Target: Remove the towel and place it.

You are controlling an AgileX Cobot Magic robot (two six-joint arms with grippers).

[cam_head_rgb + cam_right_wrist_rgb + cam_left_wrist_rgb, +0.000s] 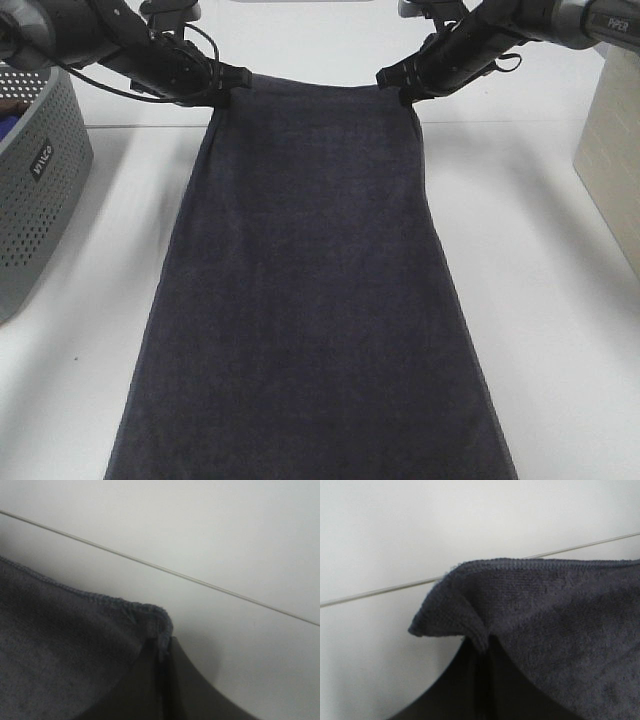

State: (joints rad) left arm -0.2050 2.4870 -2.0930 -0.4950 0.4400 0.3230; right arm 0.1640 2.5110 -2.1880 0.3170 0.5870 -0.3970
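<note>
Charcoal terry-cloth rectangular towel (310,300) stretched flat across white table (540,260).
Soft, limp, fairly heavy; pinched at 11 and 1 o'clock corners by clenched left gripper (228,85) and right gripper (395,85).

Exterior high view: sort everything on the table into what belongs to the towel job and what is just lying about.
Part of the job:
- large dark charcoal-navy terry cloth towel, spread along the table
- left gripper, shut on one far corner
- right gripper, shut on the other far corner

Lying about:
- grey perforated plastic basket, at left
- beige box, at right edge
</note>
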